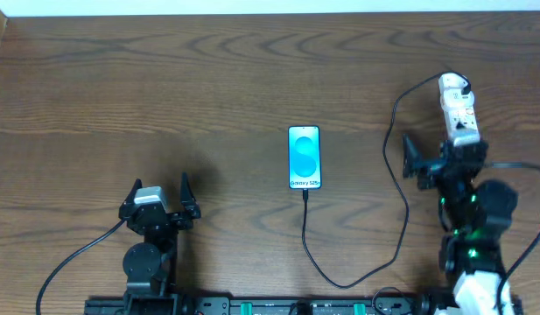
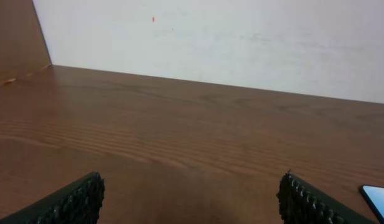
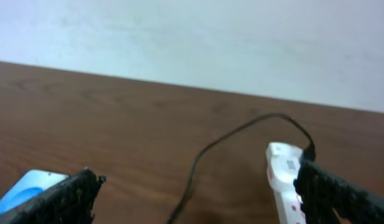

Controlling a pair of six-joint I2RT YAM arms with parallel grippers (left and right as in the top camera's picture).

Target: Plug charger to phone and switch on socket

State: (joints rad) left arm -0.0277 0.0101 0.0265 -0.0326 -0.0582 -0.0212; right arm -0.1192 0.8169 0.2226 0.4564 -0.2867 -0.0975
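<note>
The phone (image 1: 305,157) lies flat mid-table, blue screen up, with the charger cable (image 1: 309,241) running from its near end. The cable loops right and up to the white socket strip (image 1: 457,109) at the far right. My right gripper (image 1: 436,162) is open, just in front of the strip's near end. In the right wrist view the strip (image 3: 282,180) sits by my right finger, the cable (image 3: 201,162) runs between the fingers and the phone's corner (image 3: 23,190) shows at left. My left gripper (image 1: 160,199) is open and empty, left of the phone.
Wooden table (image 1: 164,79) with a white wall behind it (image 2: 229,43). A wooden side panel (image 2: 17,37) stands at the far left. Black cables (image 1: 68,262) curve away from the arms.
</note>
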